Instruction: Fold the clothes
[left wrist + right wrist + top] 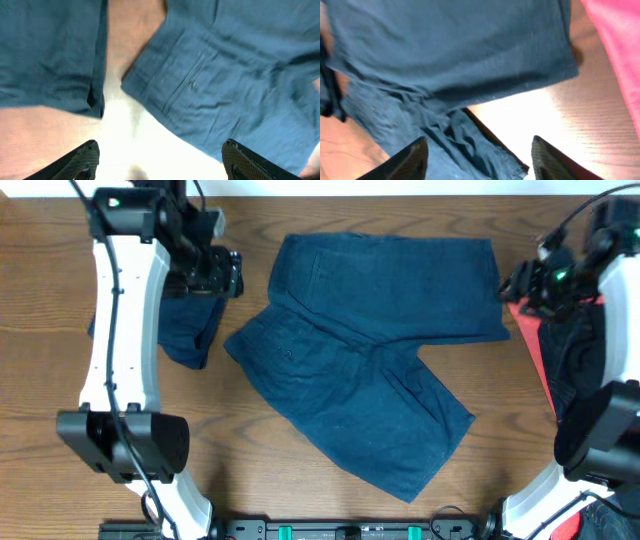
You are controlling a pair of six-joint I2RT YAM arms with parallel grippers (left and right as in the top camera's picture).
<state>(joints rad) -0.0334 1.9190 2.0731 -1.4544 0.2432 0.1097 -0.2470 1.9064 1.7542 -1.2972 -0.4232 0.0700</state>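
Observation:
A pair of dark navy shorts (360, 350) lies spread open on the wooden table, one leg toward the back right and one toward the front. It also shows in the left wrist view (225, 85) and the right wrist view (445, 50). A folded navy bundle (190, 330) lies at the left, partly under my left arm, and shows in the left wrist view (45, 50). My left gripper (228, 275) is open and empty (160, 162), above the gap between the bundle and the shorts. My right gripper (515, 285) is open and empty (480, 160), above the shorts' right leg hem.
A pile of red and dark cloth (565, 350) lies at the right edge under my right arm; its pink-red fabric shows in the right wrist view (615, 40). Bare wooden table (250, 460) shows in front of and around the shorts.

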